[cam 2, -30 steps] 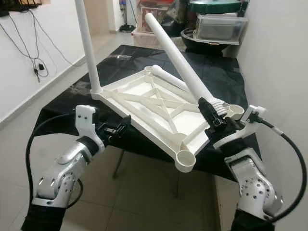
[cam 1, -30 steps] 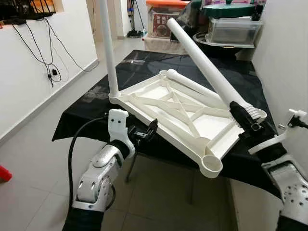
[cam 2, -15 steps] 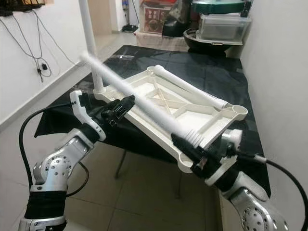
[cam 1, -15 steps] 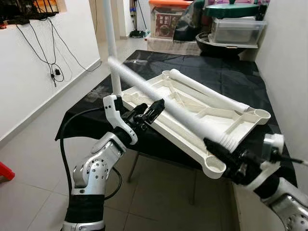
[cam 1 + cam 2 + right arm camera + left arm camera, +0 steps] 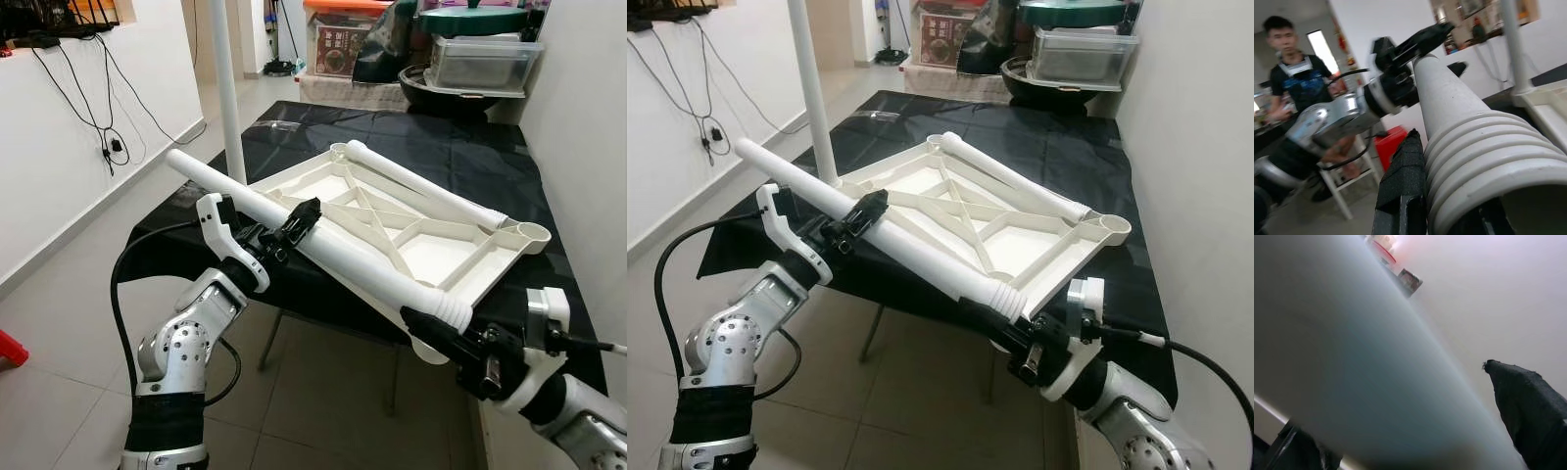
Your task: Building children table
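Note:
An upside-down white table top [image 5: 431, 257] lies on the black-covered table [image 5: 441, 137]. One white leg [image 5: 225, 88] stands upright in its far left corner, and a second leg [image 5: 421, 188] lies along its far edge. A third leg [image 5: 343, 257] hangs nearly level across the front edge. My right gripper [image 5: 421, 323] is shut on its threaded end, where a black finger [image 5: 1400, 181] lies against the ribs. My left gripper [image 5: 299, 220] is open around the leg's middle. The corner socket [image 5: 532, 233] at the right is bare.
Storage boxes and a dark pan [image 5: 470, 59] stand beyond the table's far end. A white wall runs close on the right. Cables hang on the left wall [image 5: 108, 147]. A person [image 5: 1293, 73] stands behind my left arm in the right wrist view.
My right gripper swung the third leg down from a steep tilt over the right corner to nearly level along the front. My left gripper rose and came around its middle, still open.

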Robot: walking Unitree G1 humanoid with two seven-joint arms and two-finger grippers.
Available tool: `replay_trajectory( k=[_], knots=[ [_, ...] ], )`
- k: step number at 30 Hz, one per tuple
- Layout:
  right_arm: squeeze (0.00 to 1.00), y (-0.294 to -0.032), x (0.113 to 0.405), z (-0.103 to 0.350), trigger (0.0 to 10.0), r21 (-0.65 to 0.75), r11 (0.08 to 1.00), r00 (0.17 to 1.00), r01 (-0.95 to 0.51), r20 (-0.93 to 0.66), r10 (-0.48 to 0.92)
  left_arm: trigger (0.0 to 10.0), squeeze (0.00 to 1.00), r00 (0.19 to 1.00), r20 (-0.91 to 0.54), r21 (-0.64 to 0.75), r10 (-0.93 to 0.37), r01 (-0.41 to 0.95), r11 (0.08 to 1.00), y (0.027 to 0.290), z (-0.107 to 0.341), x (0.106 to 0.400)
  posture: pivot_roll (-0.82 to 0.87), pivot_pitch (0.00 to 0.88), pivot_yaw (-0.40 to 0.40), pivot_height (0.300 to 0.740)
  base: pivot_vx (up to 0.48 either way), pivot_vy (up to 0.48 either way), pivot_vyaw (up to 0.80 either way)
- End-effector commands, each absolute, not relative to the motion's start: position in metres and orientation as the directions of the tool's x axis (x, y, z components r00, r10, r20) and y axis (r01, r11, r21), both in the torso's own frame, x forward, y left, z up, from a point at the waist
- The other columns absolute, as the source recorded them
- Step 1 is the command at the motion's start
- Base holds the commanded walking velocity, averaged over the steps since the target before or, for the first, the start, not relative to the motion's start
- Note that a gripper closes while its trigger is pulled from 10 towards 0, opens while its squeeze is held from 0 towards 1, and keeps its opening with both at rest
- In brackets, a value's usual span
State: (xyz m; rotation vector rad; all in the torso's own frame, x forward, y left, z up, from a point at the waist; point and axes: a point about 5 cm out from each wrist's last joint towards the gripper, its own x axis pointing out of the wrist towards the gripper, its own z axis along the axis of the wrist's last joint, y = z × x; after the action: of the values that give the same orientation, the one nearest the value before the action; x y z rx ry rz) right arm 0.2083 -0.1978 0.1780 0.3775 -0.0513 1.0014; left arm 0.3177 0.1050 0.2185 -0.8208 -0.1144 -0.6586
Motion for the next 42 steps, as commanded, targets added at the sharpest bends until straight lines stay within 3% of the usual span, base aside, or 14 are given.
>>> replay_trajectory(
  k=[1,5,14,15,16,17,29,42],
  knots=[
    [0.0,-0.19,0.204,0.181,0.0,0.281,0.417,0.483,-0.864,0.232,0.844,10.0,0.0,0.789,0.346,-0.686,-0.508,0.582,0.437,0.104,0.217,0.318,0.1,0.0,-0.027,0.74,0.0,0.0,0.0],
    [0.0,-0.184,0.202,0.179,0.0,0.313,0.377,0.456,-0.872,0.238,0.858,10.0,0.0,0.734,0.398,-0.712,-0.551,0.625,0.318,0.105,0.218,0.312,0.1,0.0,-0.029,0.74,0.0,0.0,0.0],
    [0.0,-0.182,0.202,0.178,0.0,0.324,0.358,0.442,-0.876,0.24,0.864,10.0,0.0,0.669,0.419,-0.681,-0.613,0.678,0.275,0.103,0.218,0.303,0.1,0.0,-0.029,0.74,0.0,0.0,0.0],
    [0.0,-0.182,0.202,0.178,0.0,0.325,0.356,0.44,-0.876,0.238,0.866,9.5,0.0,0.653,0.422,-0.672,-0.629,0.691,0.266,0.102,0.217,0.301,0.1,0.0,-0.029,0.74,0.0,0.0,0.0],
    [0.0,-0.182,0.202,0.178,0.0,0.327,0.353,0.438,-0.877,0.239,0.867,7.0,0.0,0.644,0.424,-0.67,-0.637,0.696,0.258,0.101,0.217,0.299,0.1,0.0,-0.029,0.74,0.0,0.0,0.0],
    [0.0,-0.182,0.201,0.178,0.0,0.329,0.347,0.434,-0.878,0.241,0.868,0.0,0.0,0.635,0.427,-0.666,-0.644,0.702,0.251,0.1,0.216,0.298,0.1,0.0,-0.029,0.74,0.0,0.0,0.0],
    [0.0,-0.182,0.199,0.18,0.0,0.371,0.289,0.413,-0.882,0.317,0.854,0.0,0.0,0.648,0.498,-0.714,-0.576,0.683,0.151,0.114,0.221,0.301,0.1,0.0,-0.034,0.74,0.0,0.0,0.0],
    [0.0,-0.177,0.199,0.173,0.0,0.392,0.29,0.42,-0.873,0.303,0.855,0.0,0.0,0.663,0.514,-0.721,-0.545,0.678,0.144,0.121,0.224,0.308,0.1,0.0,-0.032,0.74,0.0,0.0,0.0]
  ],
)
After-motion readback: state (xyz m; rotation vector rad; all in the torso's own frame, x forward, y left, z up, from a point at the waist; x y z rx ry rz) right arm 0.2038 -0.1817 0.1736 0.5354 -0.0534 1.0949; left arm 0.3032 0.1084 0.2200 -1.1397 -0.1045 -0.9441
